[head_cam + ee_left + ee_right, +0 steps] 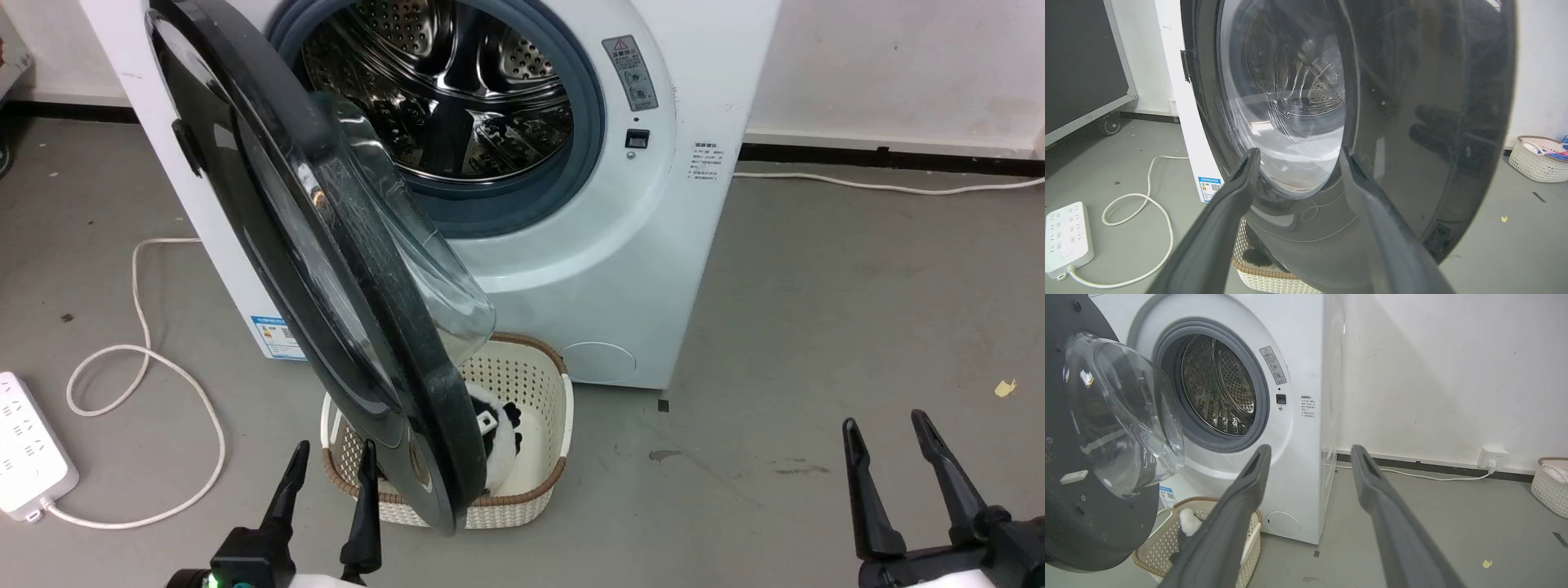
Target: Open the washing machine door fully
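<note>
standing open — washing machine door [326, 269]

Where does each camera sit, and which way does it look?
Head view: on the head, looking down at the washing machine, open door and basket; left gripper, right gripper below.
Left wrist view: on the left wrist, facing the door's outer side close up; left fingers show.
Right wrist view: on the right wrist, facing the drum and the door's inner side; right fingers show.
Shared: all three show the door and basket.
</note>
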